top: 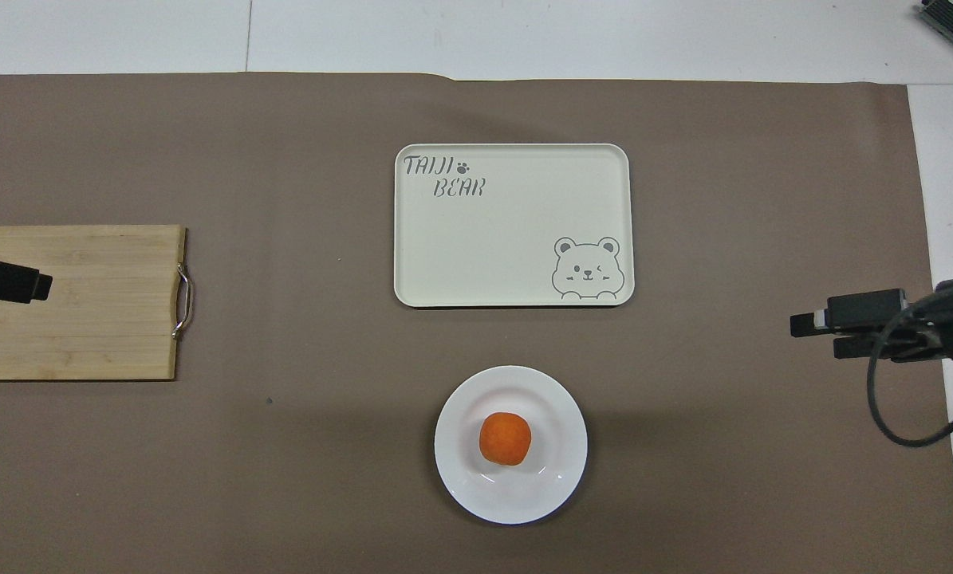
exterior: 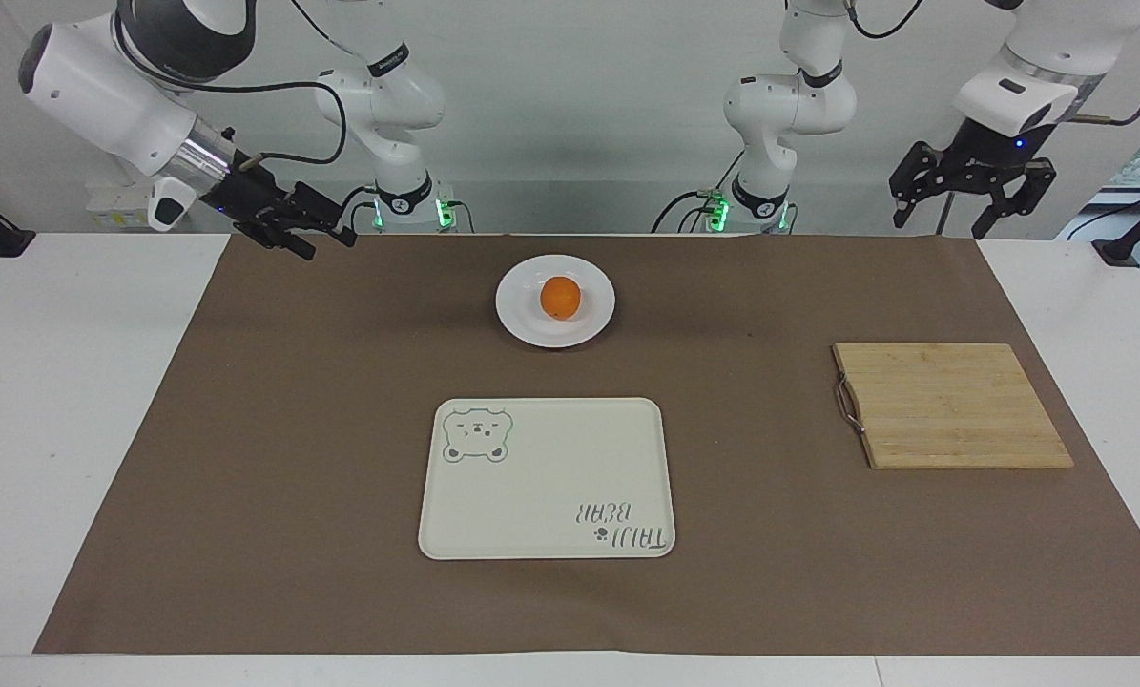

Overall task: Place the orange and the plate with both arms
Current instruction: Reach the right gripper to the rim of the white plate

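The orange point(exterior: 560, 298) sits in the middle of the white plate point(exterior: 514, 315), which rests on the brown mat close to the robots. It also shows in the overhead view, the orange point(top: 505, 438) on the plate point(top: 454, 478). My left gripper point(exterior: 943, 227) is open and empty, raised over the mat's edge at the left arm's end, well apart from the plate; only its tip point(top: 13, 283) shows in the overhead view. My right gripper point(exterior: 323, 246) is open and empty, held high over the mat's corner at the right arm's end; it also shows in the overhead view point(top: 805, 335).
A cream tray point(exterior: 546, 477) with a bear drawing lies farther from the robots than the plate. A wooden cutting board point(exterior: 951, 405) with a metal handle lies toward the left arm's end. A brown mat point(exterior: 293, 429) covers the table.
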{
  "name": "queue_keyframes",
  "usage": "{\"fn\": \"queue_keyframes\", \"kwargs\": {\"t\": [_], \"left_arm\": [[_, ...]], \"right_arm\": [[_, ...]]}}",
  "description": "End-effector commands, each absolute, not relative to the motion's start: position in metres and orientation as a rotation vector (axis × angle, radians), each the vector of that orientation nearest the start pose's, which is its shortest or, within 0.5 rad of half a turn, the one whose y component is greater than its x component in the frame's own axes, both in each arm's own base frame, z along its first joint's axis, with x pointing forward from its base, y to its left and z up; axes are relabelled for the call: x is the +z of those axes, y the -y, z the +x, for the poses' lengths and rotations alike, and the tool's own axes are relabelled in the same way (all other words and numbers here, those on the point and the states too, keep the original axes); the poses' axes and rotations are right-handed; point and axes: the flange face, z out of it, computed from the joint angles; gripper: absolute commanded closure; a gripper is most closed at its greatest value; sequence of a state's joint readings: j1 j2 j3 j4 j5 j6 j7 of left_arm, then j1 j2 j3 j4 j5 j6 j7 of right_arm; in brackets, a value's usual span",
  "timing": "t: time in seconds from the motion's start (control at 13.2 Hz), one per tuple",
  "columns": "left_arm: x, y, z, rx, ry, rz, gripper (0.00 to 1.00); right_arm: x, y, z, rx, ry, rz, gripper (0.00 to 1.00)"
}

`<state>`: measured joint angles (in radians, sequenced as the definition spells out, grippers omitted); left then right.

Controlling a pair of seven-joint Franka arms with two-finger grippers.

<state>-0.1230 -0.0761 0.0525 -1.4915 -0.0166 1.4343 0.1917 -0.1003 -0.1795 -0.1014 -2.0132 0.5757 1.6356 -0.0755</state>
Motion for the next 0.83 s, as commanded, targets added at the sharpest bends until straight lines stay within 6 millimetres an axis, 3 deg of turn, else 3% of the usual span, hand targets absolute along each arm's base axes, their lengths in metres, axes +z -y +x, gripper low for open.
{"fn": "queue_keyframes", "kwargs": {"t": [0.0, 0.38, 0.76], "left_arm": [[0.687, 0.035, 0.507, 0.006, -0.398, -3.128, 0.0], [0.681, 0.027, 0.519, 0.025, -0.367, -3.113, 0.0], [0.694, 0.029, 0.526, 0.042, -0.365, -3.114, 0.0]], "right_arm": [[0.502, 0.034, 0.445, 0.093, -0.261, -2.439, 0.0], [0.452, 0.027, 0.43, 0.125, -0.244, -2.363, 0.0], [0.414, -0.012, 0.42, 0.096, -0.247, -2.32, 0.0]]}}
